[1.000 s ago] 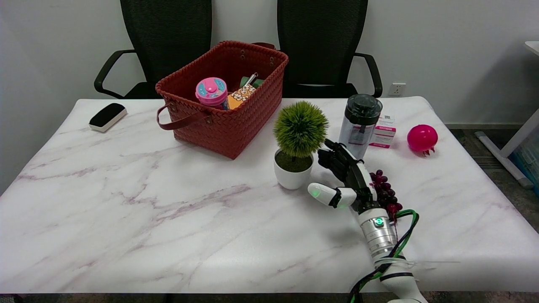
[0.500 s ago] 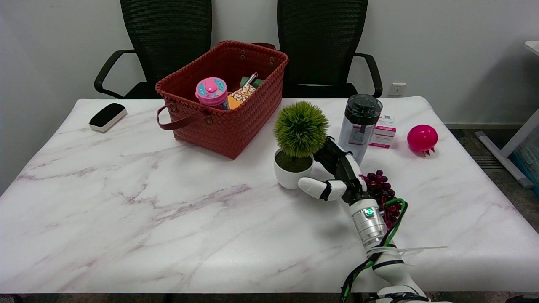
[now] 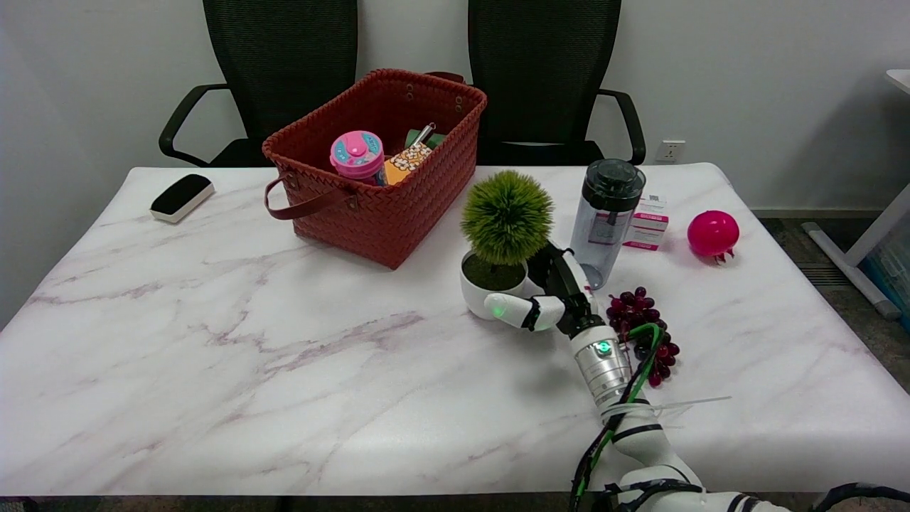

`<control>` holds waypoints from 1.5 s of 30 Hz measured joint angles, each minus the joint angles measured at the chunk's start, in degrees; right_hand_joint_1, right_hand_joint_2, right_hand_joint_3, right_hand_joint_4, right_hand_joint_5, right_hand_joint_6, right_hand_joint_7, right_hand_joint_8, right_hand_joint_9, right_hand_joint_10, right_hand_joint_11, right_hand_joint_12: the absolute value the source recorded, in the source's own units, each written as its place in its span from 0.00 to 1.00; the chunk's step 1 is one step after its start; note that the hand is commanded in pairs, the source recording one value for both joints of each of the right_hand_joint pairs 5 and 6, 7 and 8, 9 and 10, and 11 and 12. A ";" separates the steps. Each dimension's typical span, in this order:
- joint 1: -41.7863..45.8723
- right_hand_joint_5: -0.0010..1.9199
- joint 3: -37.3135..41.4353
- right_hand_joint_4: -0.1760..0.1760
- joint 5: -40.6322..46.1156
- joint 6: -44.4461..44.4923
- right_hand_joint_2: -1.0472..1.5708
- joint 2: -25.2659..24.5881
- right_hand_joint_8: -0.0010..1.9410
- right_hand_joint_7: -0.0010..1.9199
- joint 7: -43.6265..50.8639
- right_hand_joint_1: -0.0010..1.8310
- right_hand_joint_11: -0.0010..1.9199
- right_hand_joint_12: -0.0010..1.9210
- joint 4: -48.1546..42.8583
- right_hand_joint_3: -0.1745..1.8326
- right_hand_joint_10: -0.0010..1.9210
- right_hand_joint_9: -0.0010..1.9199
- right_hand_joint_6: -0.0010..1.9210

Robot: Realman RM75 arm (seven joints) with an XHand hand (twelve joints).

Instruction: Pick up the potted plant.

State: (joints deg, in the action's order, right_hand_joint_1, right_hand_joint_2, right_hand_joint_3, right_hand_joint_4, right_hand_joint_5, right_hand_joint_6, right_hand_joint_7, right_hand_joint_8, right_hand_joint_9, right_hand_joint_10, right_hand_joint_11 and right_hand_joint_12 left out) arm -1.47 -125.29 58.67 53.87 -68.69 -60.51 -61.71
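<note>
The potted plant (image 3: pixel 506 217), a round green tuft in a white pot (image 3: pixel 475 295), stands on the table right of the basket. My right hand (image 3: pixel 551 295) is wrapped around the pot from the right. Its white thumb lies across the pot's front lower side, and its black fingers reach behind the pot's right side, partly hidden by the foliage. The pot still rests on the tabletop.
A red woven basket (image 3: pixel 398 206) with a pink cup stands behind and left of the plant. A clear bottle with a black lid (image 3: pixel 606 210) stands just right of my hand, with purple grapes (image 3: pixel 643 320), a pink box (image 3: pixel 647 224) and a pink ball (image 3: pixel 712 233) nearby. A black eraser (image 3: pixel 181 197) lies far left.
My right hand moved left and forward from beside the grapes up to the pot and closed around it. The pot shifted slightly to the left.
</note>
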 measured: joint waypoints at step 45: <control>-3.84 0.11 -0.25 0.50 -2.04 -3.24 0.49 -2.37 0.24 0.24 -2.02 0.68 0.16 0.16 6.18 0.30 0.23 0.23 0.11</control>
State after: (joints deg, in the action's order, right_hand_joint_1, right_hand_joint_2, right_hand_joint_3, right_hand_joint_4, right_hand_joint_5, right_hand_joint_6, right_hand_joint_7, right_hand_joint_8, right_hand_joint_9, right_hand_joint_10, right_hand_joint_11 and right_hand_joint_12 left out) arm -5.31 -125.53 56.63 50.63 -71.06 -62.53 -55.53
